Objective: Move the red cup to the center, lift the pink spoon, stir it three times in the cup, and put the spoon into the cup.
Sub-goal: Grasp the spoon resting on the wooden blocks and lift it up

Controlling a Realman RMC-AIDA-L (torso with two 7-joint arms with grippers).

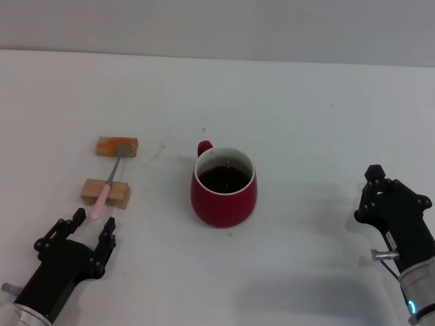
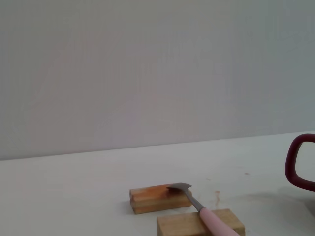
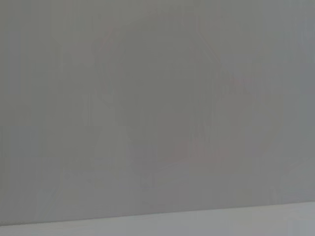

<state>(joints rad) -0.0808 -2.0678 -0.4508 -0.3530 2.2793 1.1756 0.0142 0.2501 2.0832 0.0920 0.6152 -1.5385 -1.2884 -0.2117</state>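
The left gripper (image 1: 93, 224) sits low at the near left of the white surface (image 1: 312, 122), its dark fingers spread wide and holding nothing, just short of the handle end of the pink spoon (image 1: 109, 186). The spoon lies bridged across two tan wooden blocks: its pink handle rests on the nearer block (image 1: 105, 193), and its grey bowl sits on the farther block (image 1: 116, 146). The left wrist view shows the same pair, the bowl on the farther block (image 2: 158, 197) and the handle over the nearer one (image 2: 199, 223).

Near the middle stands the red cup (image 1: 223, 186), upright, filled with dark liquid, with its loop handle pointing toward the far left.

At the near right, well apart from the cup, the right gripper (image 1: 380, 193) hovers; it is shut and holds nothing.

Behind the surface rises a plain pale grey wall (image 2: 157, 69).
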